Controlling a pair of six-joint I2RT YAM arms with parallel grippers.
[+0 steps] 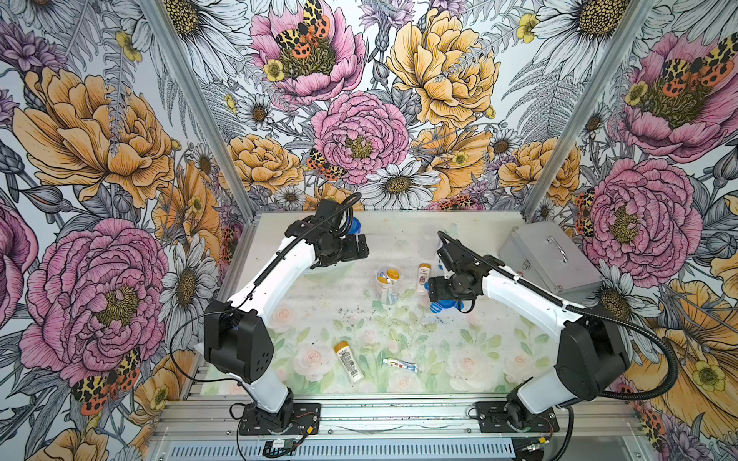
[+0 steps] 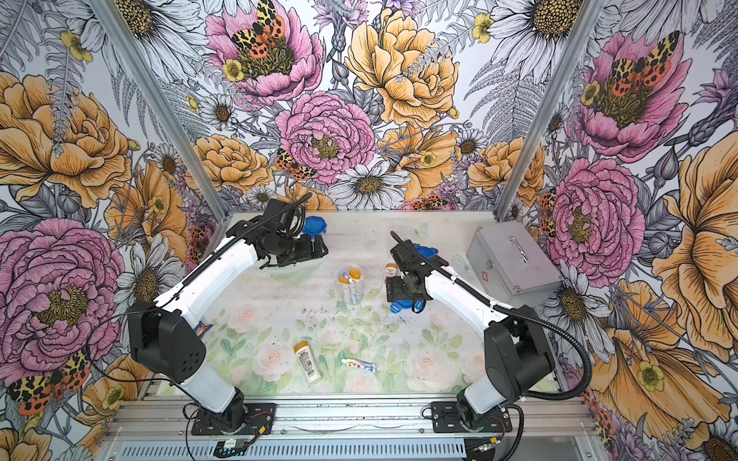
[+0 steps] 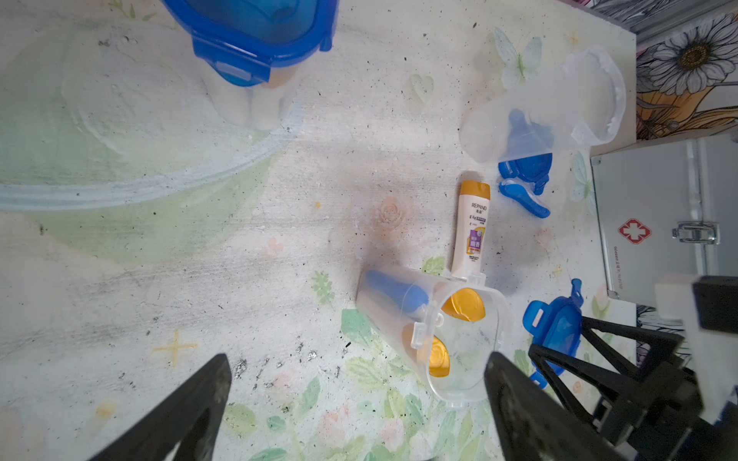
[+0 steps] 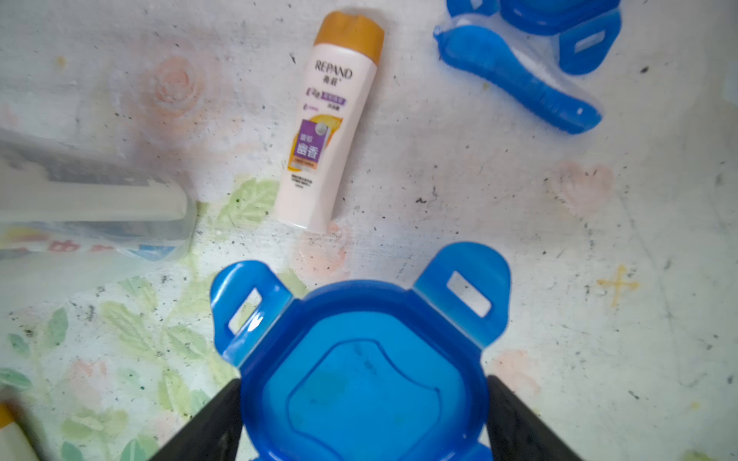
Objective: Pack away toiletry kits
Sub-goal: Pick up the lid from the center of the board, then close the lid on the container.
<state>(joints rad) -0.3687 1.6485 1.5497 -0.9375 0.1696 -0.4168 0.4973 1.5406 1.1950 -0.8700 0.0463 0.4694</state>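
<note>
A clear cup [image 1: 386, 284] stands upright mid-table, holding two orange-capped bottles [image 3: 465, 305] and a blue toothbrush. One bottle [image 4: 327, 127] lies beside it. My right gripper [image 4: 364, 385] is shut on a blue four-tab lid [image 1: 443, 307], a finger against each side, just right of that cup. My left gripper [image 3: 359, 367] is open and holds nothing; it hangs at the back left next to a cup closed with a blue lid [image 3: 255, 40]. An empty clear cup [image 3: 559, 103], another lid [image 3: 523, 167] and a toothbrush [image 4: 515, 80] lie at the back. Near the front lie a bottle [image 1: 348, 362] and a toothpaste tube [image 1: 400, 365].
A silver metal case [image 1: 547, 259] with a handle stands shut at the back right. A clear round dish [image 3: 120, 159] sits under my left wrist. The table [image 1: 459, 359] has a floral print, with metal posts at its back corners.
</note>
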